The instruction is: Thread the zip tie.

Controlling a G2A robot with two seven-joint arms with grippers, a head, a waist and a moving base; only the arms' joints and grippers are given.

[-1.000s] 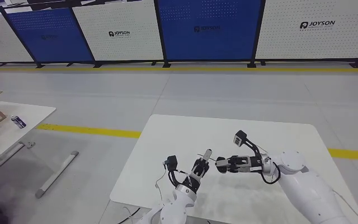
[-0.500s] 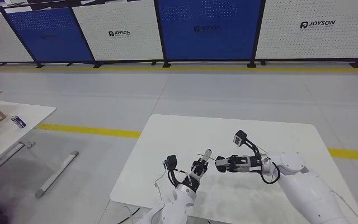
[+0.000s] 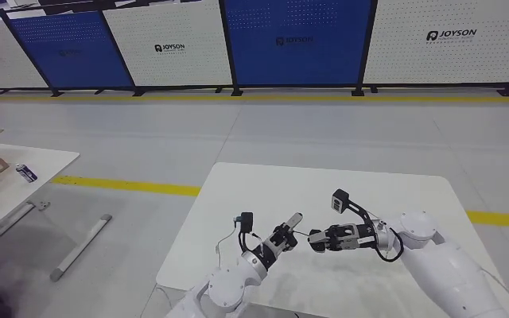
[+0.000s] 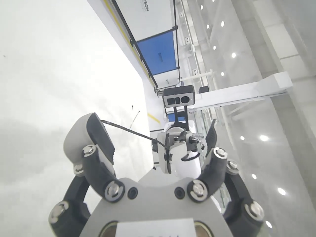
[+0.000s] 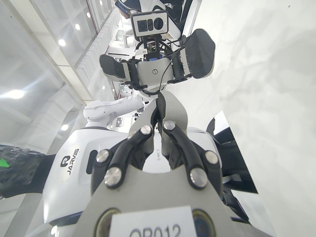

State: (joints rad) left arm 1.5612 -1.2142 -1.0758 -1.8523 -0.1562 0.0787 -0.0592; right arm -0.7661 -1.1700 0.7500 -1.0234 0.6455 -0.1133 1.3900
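left wrist view: l gripper (image 4: 155, 128) spread wide, r gripper (image 5: 158, 104) pinching thin black zip tie (image 4: 128, 130).

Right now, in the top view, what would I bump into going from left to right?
Small can on the side table → left gripper → right gripper, pinching the zip tie.

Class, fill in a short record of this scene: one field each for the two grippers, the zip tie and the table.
left gripper: fingers open, facing the right gripper
right gripper: fingers shut on the zip tie
zip tie: thin, black, runs from the right gripper to one finger of the left gripper
table: white, below both grippers
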